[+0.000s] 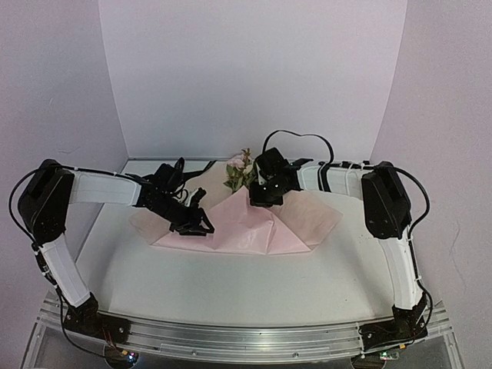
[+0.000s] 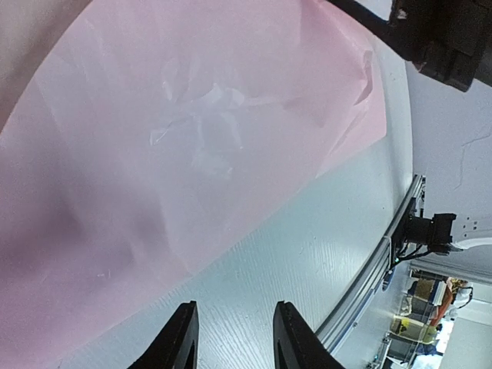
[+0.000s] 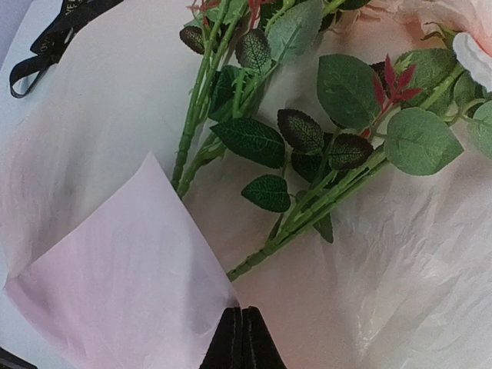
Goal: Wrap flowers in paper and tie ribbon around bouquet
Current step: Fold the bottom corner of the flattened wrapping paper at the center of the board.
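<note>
right end effector (image 3: 242,314): pinching paper (image 3: 115,284) | left end effector (image 2: 234,309): jaws apart

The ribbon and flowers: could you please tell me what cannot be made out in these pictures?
- Ribbon: right wrist view, mostly cut off by the top edge; lettering too small to read.
- Flowers: same view, blossoms cut off at the top-right corner; top view, right arm hides the stems.
</note>
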